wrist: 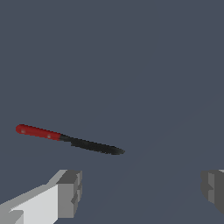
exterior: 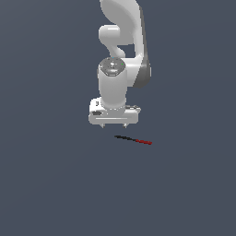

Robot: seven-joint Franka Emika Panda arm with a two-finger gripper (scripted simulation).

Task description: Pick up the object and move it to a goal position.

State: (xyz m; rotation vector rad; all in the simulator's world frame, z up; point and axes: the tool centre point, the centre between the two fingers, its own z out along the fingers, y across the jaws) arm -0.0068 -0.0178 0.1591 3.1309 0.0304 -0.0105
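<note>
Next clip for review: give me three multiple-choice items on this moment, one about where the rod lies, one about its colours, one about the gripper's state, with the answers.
1. Where is the rod relative to the gripper?
A. Clamped between the fingers
B. Lying on the floor, apart from the gripper, toward the exterior view's right
C. Balanced on top of the arm

2. What colours is the rod?
A. Half black, half red
B. All white
C. Green and yellow

3. What state is the gripper in?
A. Shut on the rod
B. Shut on nothing
C. Open, holding nothing

Answers:
1 B, since the exterior view shows the rod lying free, clear of the fingertips.
2 A, as the wrist view shows a red half joined to a black half.
3 C, because the wrist view shows the fingers wide apart with only floor between them.
</note>
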